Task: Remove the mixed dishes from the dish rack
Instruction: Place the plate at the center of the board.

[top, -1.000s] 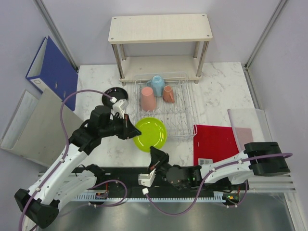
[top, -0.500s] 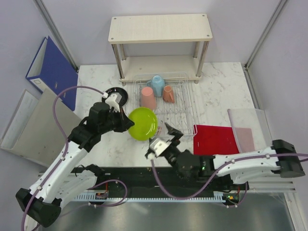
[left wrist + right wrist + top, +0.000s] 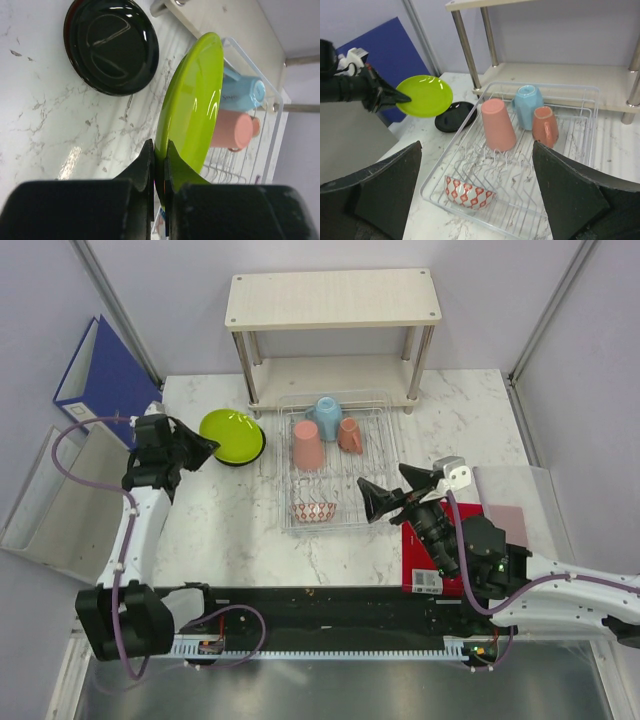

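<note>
My left gripper (image 3: 203, 447) is shut on the rim of the lime-green plate (image 3: 231, 433), holding it tilted above the dark plate (image 3: 111, 46) that lies on the table left of the dish rack (image 3: 393, 462). In the left wrist view both fingers pinch the green plate's (image 3: 192, 100) edge. The rack holds a pink cup (image 3: 307, 444), a light blue cup (image 3: 327, 416), a terracotta mug (image 3: 350, 435) and a red-white patterned bowl (image 3: 313, 510) at its near side. My right gripper (image 3: 393, 491) hovers open at the rack's near right corner, pointing level over the rack toward its back left.
A beige two-tier shelf (image 3: 331, 300) stands directly behind the rack. A blue binder (image 3: 108, 380) and a grey panel (image 3: 75, 502) lean at the left. A red board (image 3: 447, 535) and a translucent tray (image 3: 515, 498) lie right of the rack.
My left arm carried the green plate from the rack's front left to above the dark plate. My right arm swung up to the rack's right side and its gripper opened.
</note>
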